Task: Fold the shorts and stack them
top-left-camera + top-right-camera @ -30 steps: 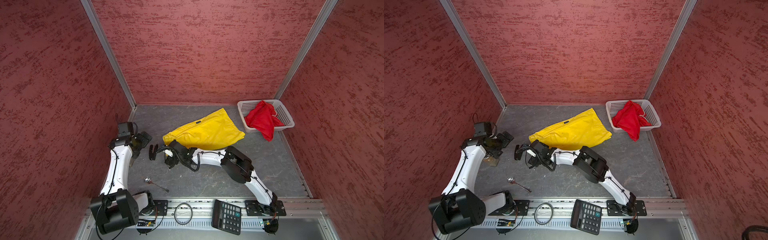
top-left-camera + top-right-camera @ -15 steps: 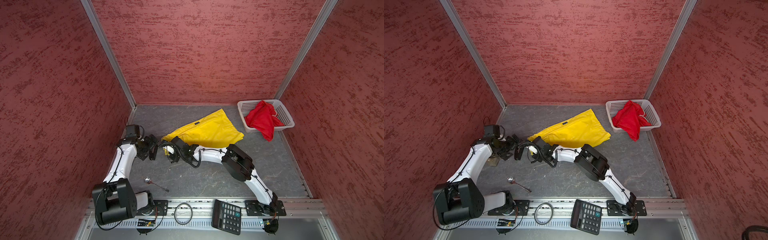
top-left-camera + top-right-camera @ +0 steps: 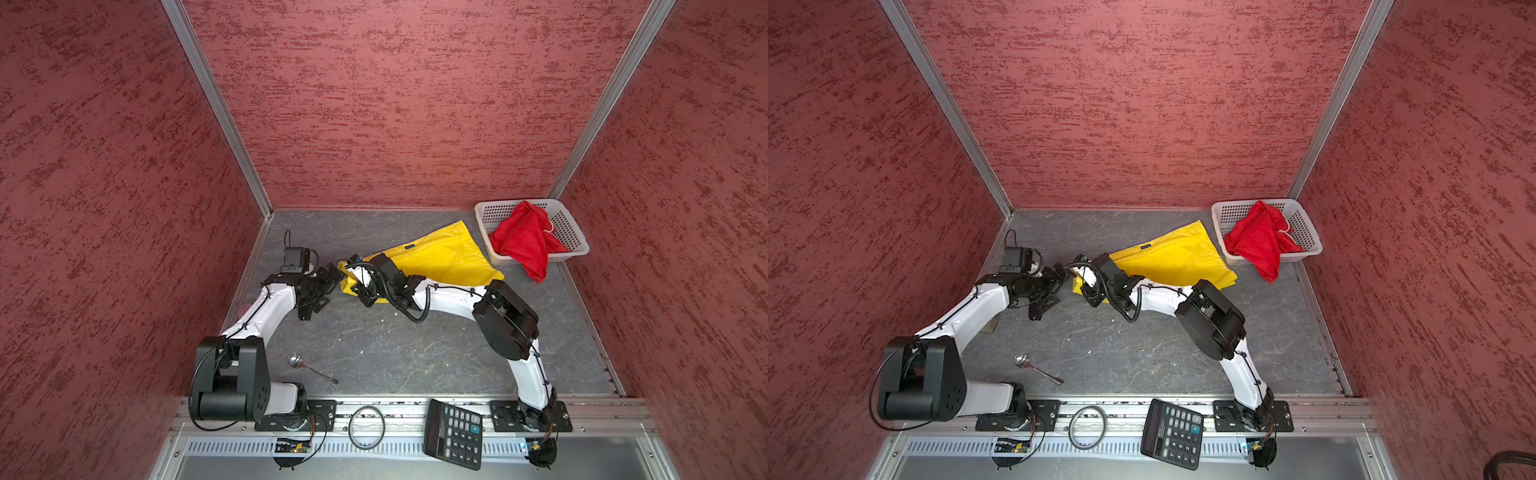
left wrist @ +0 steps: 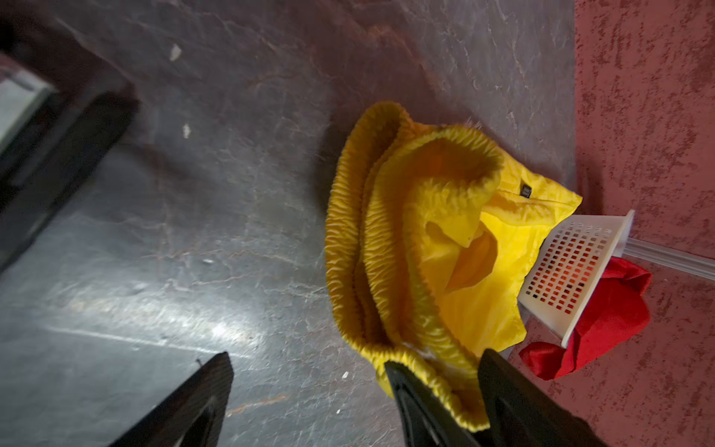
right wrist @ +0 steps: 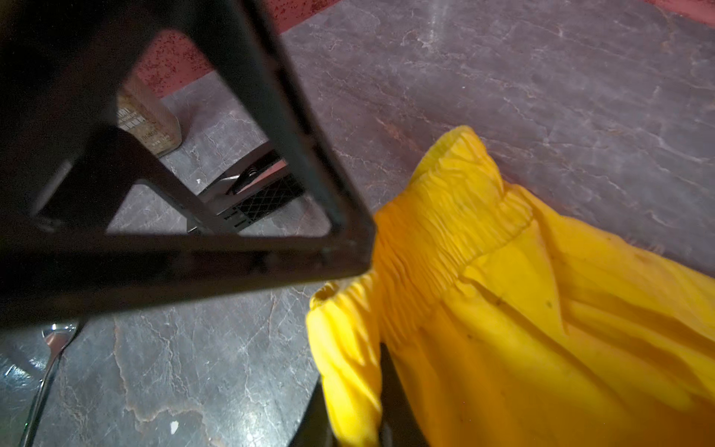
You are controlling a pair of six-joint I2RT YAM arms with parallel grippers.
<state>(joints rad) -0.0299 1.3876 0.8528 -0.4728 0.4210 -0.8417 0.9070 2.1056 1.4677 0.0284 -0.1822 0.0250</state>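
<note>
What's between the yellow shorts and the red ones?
Only a side wall of the white basket: the red shorts sit in it, draped over its front rim, the yellow shorts beside it. Both top views show this.

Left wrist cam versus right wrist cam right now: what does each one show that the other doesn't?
Only the left wrist view shows the white basket, the red shorts hanging out of it, and the dark label on the yellow shorts. Only the right wrist view shows the spoon and a tan block by the wall. Both show the yellow shorts' gathered waistband and the grey table.
</note>
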